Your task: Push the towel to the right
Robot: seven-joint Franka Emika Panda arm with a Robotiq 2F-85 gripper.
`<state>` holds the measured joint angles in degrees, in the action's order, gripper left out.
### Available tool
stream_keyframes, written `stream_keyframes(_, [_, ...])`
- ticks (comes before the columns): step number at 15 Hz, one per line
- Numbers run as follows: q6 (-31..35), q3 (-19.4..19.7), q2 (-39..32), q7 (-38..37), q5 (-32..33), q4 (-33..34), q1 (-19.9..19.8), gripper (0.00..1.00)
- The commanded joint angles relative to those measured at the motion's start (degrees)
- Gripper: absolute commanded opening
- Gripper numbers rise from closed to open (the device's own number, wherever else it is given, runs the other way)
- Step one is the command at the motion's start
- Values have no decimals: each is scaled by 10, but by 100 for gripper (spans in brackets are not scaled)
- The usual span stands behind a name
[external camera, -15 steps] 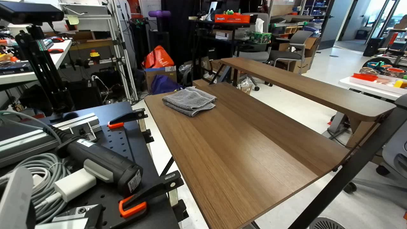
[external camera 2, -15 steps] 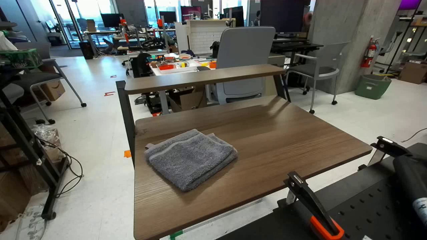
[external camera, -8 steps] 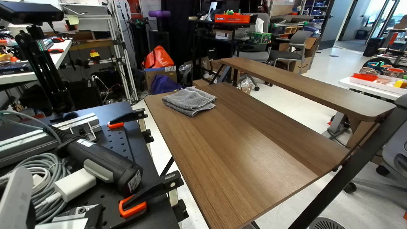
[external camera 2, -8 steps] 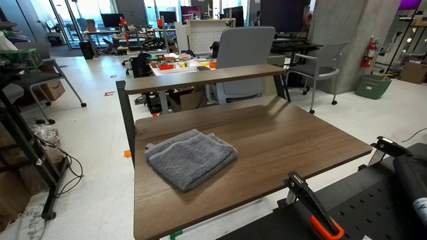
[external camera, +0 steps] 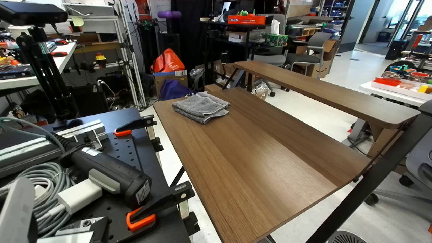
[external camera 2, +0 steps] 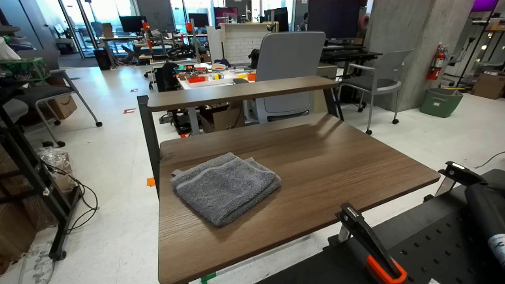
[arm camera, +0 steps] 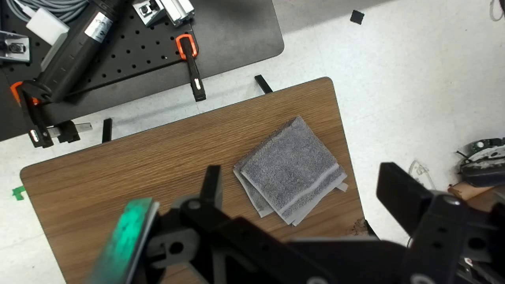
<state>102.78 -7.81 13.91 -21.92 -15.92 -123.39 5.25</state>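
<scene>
The towel is a grey folded cloth lying flat on the brown wooden table. It shows in both exterior views and in the wrist view. It lies near one end of the table, close to the table's short edge in the wrist view. My gripper is open and empty, its black fingers wide apart. The gripper is high above the table, with the towel framed between the fingers and not touched by them. The gripper and arm are out of view in both exterior views.
A raised wooden shelf runs along the table's long side on dark legs. Opposite, across a narrow gap, a black bench carries orange-and-black clamps, a black cylindrical tool and coiled cables.
</scene>
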Motion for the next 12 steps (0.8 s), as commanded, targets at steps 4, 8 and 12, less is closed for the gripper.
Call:
stream_keyframes(4, [76, -33, -60, -86, 23, 13, 5, 100])
stream_keyframes(8, [142, -55, -140, -162, 73, 14, 22, 100])
stream_keyframes(12, [206, -50, -231, -227, 127, 26, 55, 100])
